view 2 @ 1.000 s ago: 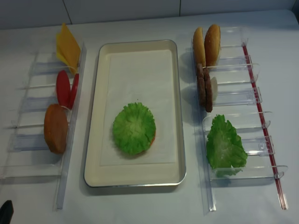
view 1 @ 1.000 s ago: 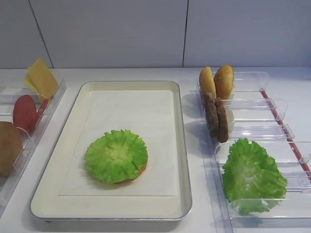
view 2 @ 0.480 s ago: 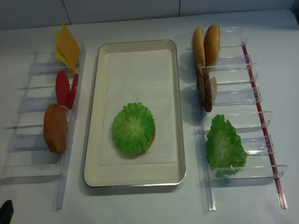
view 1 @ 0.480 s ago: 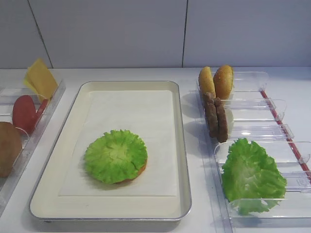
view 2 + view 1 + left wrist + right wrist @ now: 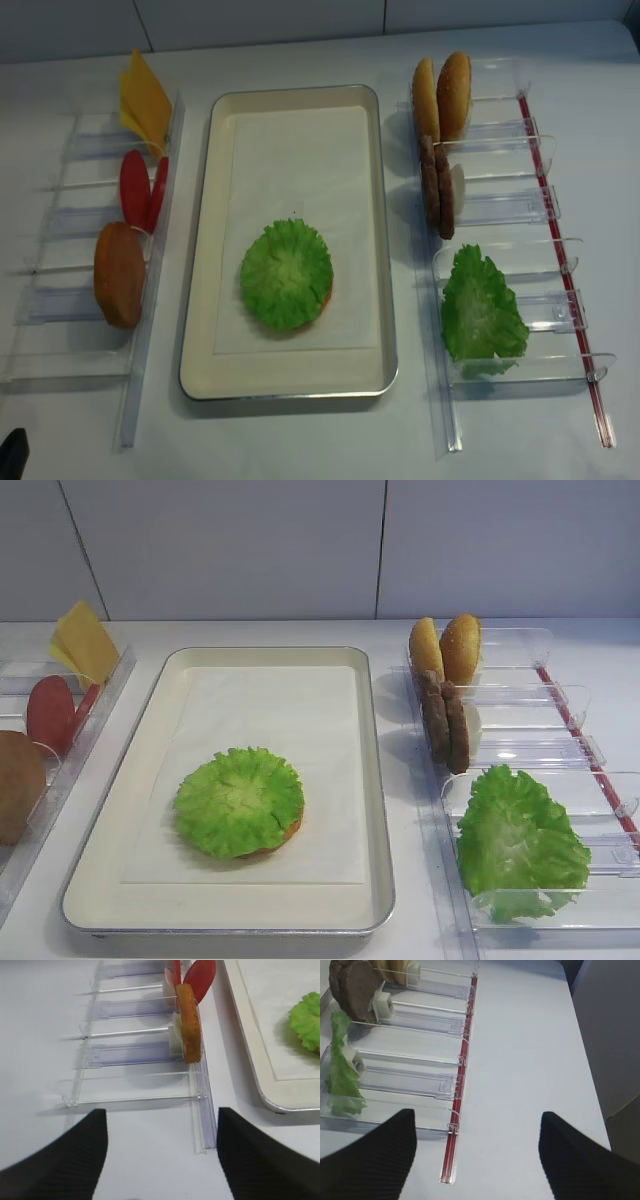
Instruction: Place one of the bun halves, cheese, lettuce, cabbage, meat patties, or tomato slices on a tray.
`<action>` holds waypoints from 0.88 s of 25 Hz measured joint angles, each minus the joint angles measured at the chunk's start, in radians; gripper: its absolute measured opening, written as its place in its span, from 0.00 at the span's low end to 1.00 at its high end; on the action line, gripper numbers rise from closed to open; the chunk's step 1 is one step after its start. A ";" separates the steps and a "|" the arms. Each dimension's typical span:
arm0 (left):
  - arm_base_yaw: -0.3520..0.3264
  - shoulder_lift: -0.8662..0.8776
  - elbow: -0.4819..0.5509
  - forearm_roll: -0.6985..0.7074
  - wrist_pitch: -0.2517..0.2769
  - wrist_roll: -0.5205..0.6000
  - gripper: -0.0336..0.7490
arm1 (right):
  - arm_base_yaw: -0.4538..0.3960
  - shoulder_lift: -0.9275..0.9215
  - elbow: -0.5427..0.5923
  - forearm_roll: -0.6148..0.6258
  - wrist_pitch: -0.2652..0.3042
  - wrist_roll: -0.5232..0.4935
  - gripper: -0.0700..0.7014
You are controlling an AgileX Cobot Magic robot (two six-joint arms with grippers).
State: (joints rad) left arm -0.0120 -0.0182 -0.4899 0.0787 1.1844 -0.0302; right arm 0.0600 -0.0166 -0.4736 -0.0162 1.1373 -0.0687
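Observation:
A frilly green lettuce [image 5: 239,801] [image 5: 286,275] lies on a bun half in the near part of the tray [image 5: 375,780] [image 5: 200,250]. The right rack holds two upright bun halves [image 5: 447,650], meat patties [image 5: 447,725] and another lettuce leaf [image 5: 520,840] [image 5: 340,1070]. The left rack holds cheese [image 5: 85,642], tomato slices [image 5: 52,712] and a bun half [image 5: 18,785] [image 5: 188,1022]. Cabbage is out of view. My left gripper [image 5: 161,1115] is open and empty over the table, near the left rack's front end. My right gripper [image 5: 477,1115] is open and empty, beside the right rack's red strip [image 5: 454,1150].
Clear plastic racks [image 5: 60,290] [image 5: 520,200] flank the tray on both sides. A white wall stands behind the table. The table's right edge [image 5: 592,1085] runs close to my right gripper.

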 joint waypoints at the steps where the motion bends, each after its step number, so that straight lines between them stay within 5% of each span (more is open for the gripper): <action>1: 0.000 0.000 0.000 0.000 0.000 0.000 0.63 | 0.000 0.000 0.000 0.000 0.000 0.000 0.77; 22: 0.000 0.000 0.000 0.000 0.000 0.000 0.63 | 0.000 0.000 0.000 0.000 0.000 0.000 0.77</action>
State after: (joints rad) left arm -0.0120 -0.0182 -0.4899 0.0787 1.1844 -0.0302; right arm 0.0600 -0.0166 -0.4736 -0.0162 1.1373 -0.0687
